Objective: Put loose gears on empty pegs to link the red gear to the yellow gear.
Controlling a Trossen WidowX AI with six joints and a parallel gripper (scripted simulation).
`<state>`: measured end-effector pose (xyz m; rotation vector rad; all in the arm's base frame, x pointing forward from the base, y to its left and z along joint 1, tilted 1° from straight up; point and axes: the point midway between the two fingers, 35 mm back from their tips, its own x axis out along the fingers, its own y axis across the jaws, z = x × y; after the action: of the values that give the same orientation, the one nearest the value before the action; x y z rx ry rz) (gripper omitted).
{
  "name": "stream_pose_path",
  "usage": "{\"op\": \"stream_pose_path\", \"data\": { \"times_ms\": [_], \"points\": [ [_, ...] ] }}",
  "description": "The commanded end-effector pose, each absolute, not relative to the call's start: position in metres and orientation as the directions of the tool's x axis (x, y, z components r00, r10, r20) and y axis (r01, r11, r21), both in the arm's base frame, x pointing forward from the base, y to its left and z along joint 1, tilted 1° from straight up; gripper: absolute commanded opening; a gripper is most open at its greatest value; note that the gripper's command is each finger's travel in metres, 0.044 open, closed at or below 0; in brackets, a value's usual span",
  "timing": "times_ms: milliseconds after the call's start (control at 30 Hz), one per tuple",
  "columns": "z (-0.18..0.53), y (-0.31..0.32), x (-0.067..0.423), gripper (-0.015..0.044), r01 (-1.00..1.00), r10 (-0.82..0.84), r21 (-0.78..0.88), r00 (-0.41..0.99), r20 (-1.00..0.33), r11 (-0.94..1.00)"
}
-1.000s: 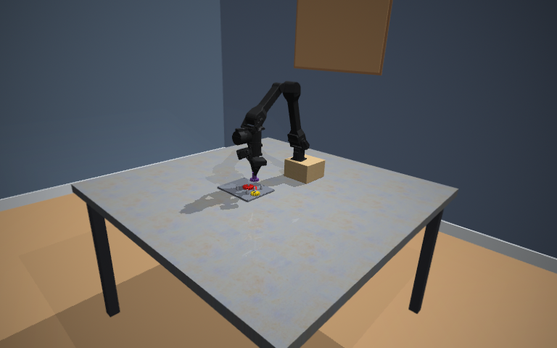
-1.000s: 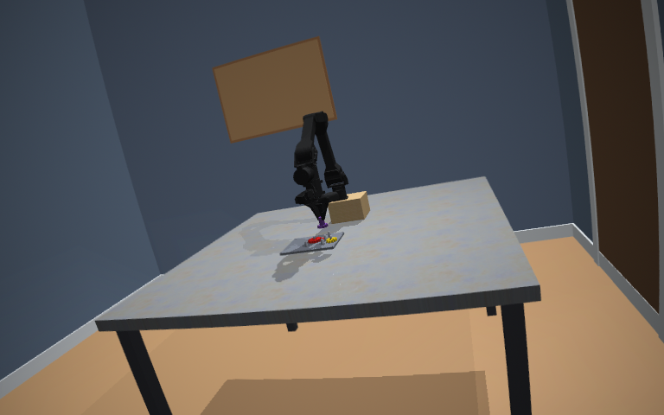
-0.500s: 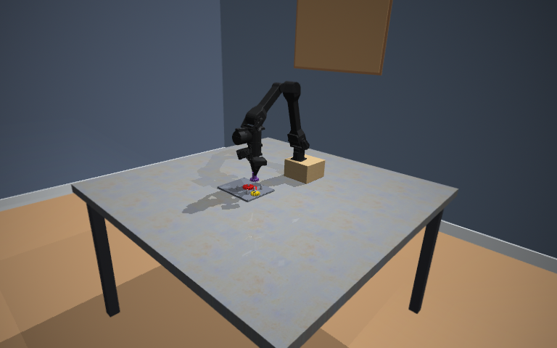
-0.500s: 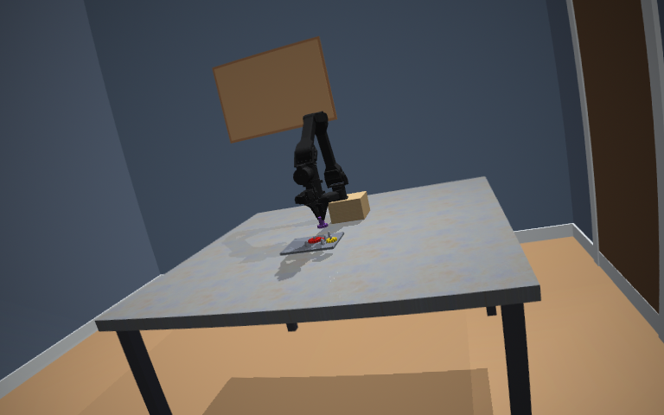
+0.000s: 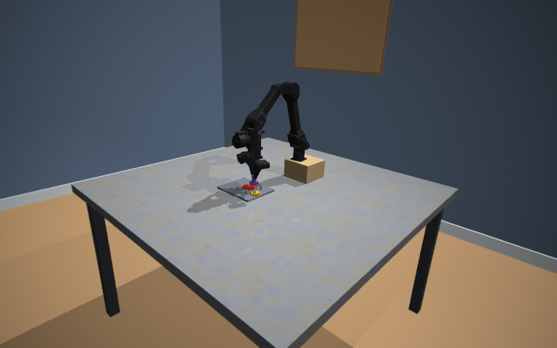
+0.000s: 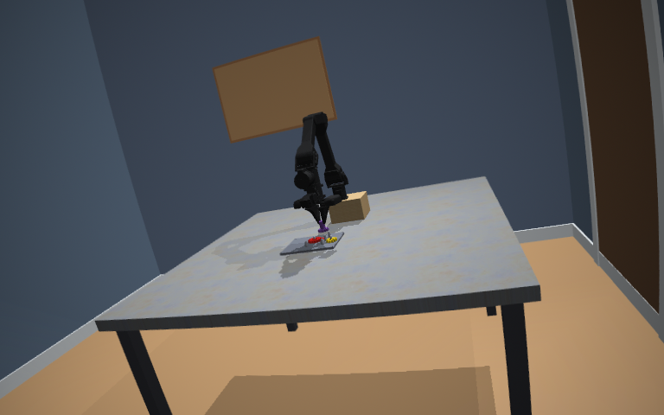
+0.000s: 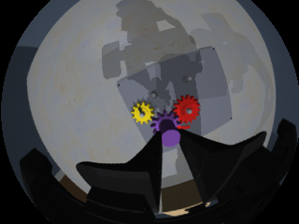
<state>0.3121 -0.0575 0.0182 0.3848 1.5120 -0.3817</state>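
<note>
In the top view, the grey board (image 5: 227, 188) (image 6: 292, 247) (image 7: 216, 93) is carried by the desk (image 5: 328, 229) (image 6: 416, 245) (image 7: 70, 93). Over the board, the purple gear (image 5: 254, 182) (image 6: 322, 229) (image 7: 161, 119) is held by its upright handle in the claw (image 5: 254, 177) (image 6: 322, 221) (image 7: 168, 133), which is pointed downward. The red gear (image 5: 247, 186) (image 6: 314, 239) (image 7: 185, 108) and the yellow gear (image 5: 255, 193) (image 6: 332, 239) (image 7: 146, 117) are carried on the board. Behind the board, the arm (image 5: 268, 100) (image 6: 307, 142) is mounted on a wooden block (image 5: 304, 170) (image 6: 348, 210).

In the exterior view, the claw is seen closed on the purple gear's handle, and the gear is held above the board's surface. Beyond the board, a brown panel (image 5: 342, 36) (image 6: 274, 90) is fixed to the wall.

In the wrist view, the handle is gripped between the claw's fingertips. The purple gear is seen over the board between the yellow and red gears, close to both; whether their teeth are meshed cannot be told. On the board, one bare peg (image 7: 154, 94) is seen near the yellow gear and another bare peg (image 7: 189, 78) beyond the red gear. The red arrow (image 7: 184, 127) on the board is partly hidden beside the purple gear. What lies beneath the purple gear is hidden.
</note>
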Motion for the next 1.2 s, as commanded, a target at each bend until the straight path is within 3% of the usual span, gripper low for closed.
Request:
{"op": "stream_pose_path", "data": {
  "times_ms": [0,667,1167],
  "points": [
    [0.009,-0.058,0.310,0.0000,0.466,-0.007,0.000,0.014,-1.000,0.885],
    [-0.012,-0.058,0.310,0.0000,0.795,-0.007,0.007,0.014,-1.000,0.607],
    [-0.012,-0.057,0.310,0.0000,0.607,-0.007,0.003,0.014,-1.000,0.794]
  ]
}}
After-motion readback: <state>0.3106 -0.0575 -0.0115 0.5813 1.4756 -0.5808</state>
